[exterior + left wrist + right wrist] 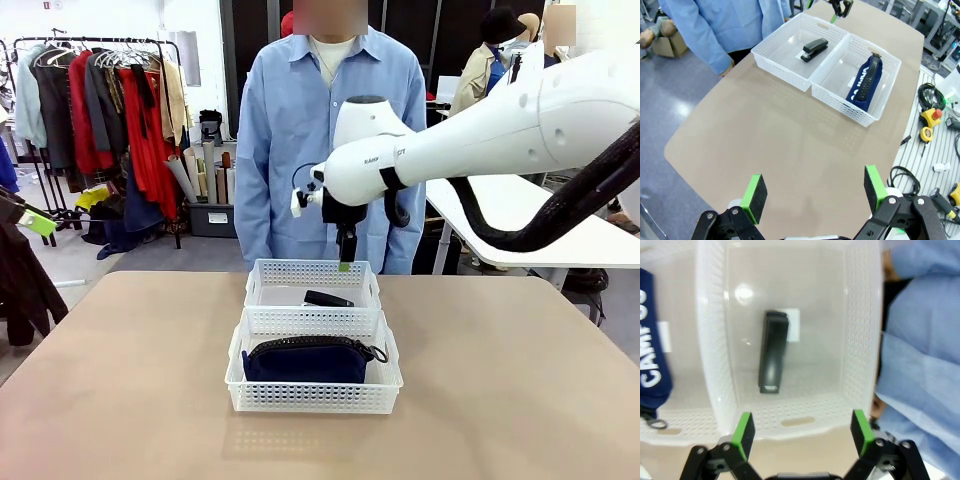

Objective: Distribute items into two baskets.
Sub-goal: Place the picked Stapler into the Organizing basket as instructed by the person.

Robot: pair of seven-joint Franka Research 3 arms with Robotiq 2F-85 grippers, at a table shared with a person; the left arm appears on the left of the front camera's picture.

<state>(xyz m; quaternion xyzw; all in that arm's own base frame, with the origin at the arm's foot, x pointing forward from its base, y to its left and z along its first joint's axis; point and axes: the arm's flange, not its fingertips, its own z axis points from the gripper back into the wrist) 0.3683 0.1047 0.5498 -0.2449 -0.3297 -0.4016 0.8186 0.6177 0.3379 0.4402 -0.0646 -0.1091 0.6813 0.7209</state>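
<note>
Apparently the sorting is done: the black stapler (773, 352) lies in the far lattice-walled basket (262, 281), the soft navy zippered pouch (310, 360) in the near basket (236, 378) (both white plastic). The right end effector (345, 262) hangs spread above the stapler; the left end effector (813, 194) is spread over bare table (785, 145).

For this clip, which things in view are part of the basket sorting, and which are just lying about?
Part of the job:
- navy pouch, in the near basket
- black stapler, in the far basket
- right claw, open above the far basket
- left claw, open, over bare table

Lying about:
- clothes rack
- tape measure and cables beside the table
</note>
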